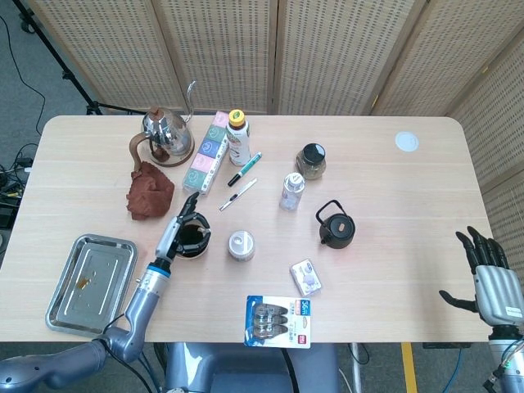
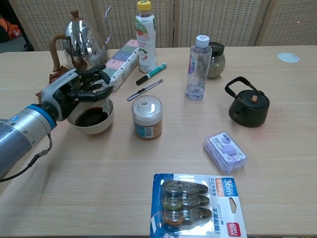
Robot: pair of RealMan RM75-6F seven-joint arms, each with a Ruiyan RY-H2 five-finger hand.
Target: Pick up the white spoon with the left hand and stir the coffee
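We see the left robot hand (image 2: 79, 91) directly over the small white bowl of dark coffee (image 2: 91, 119), fingers curled inward. The white spoon is hidden under them — we cannot tell whether it is gripped. The bowl sits at six o'clock from the steel gooseneck kettle (image 1: 166, 131). The right robot hand (image 1: 490, 274) idles, fingers spread, well apart at the bench's four o'clock edge.

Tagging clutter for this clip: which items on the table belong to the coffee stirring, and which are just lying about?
In the job:
left robot hand
coffee bowl
white spoon: hidden by the hand

Lying about:
steel kettle
drink bottle
water bottle
black teapot
white-lidded jar
metal tray
right robot hand
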